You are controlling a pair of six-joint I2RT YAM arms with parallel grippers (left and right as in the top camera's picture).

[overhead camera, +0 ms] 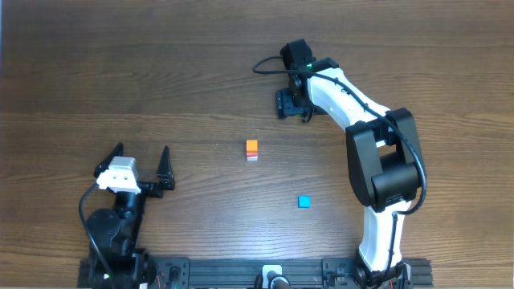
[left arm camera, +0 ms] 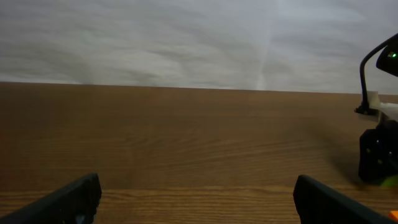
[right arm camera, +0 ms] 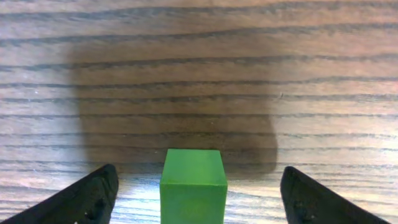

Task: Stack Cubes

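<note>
A green cube (right arm camera: 193, 185) rests on the wooden table between the spread fingers of my right gripper (right arm camera: 198, 200), which is open and straddles it without touching. In the top view that right gripper (overhead camera: 294, 106) is far up the table, pointing down, with a sliver of the green cube (overhead camera: 306, 117) at its edge. An orange cube stacked on a pink one, with a white one (overhead camera: 252, 149) beneath, stands mid-table. A blue cube (overhead camera: 303, 201) lies nearer the arm bases. My left gripper (overhead camera: 142, 159) is open near its base at the left, its fingers (left arm camera: 71, 200) wide apart over bare wood.
The right arm's white links (overhead camera: 353, 104) run from its base at the lower right up to the gripper. In the left wrist view the right gripper (left arm camera: 378, 155) shows as a dark shape at the far side. A black rail (overhead camera: 257, 271) lines the near edge.
</note>
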